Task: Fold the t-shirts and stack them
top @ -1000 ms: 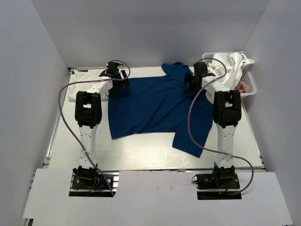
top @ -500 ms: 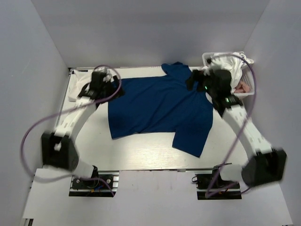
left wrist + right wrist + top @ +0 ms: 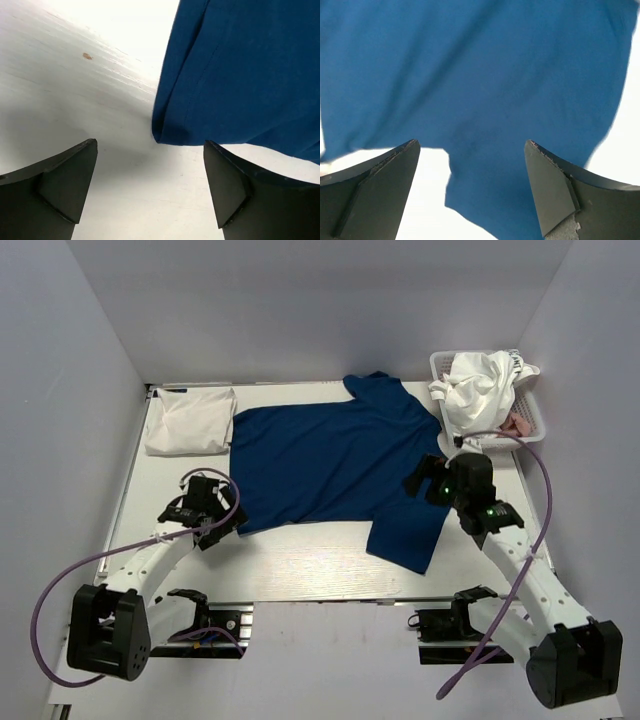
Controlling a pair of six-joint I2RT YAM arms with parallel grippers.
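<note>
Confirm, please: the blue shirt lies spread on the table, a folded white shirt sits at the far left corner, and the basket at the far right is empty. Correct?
No. The basket is not empty: a crumpled white shirt is piled in it, as the top view shows. The blue shirt and the folded white shirt are as you say.

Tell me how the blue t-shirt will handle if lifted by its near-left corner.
Likely floppy: the blue t-shirt lies flat with soft wrinkles, so it should drape from the pinch. Probably light: its hem looks thin. Pushed, it would likely bunch, not slide, on the table.
</note>
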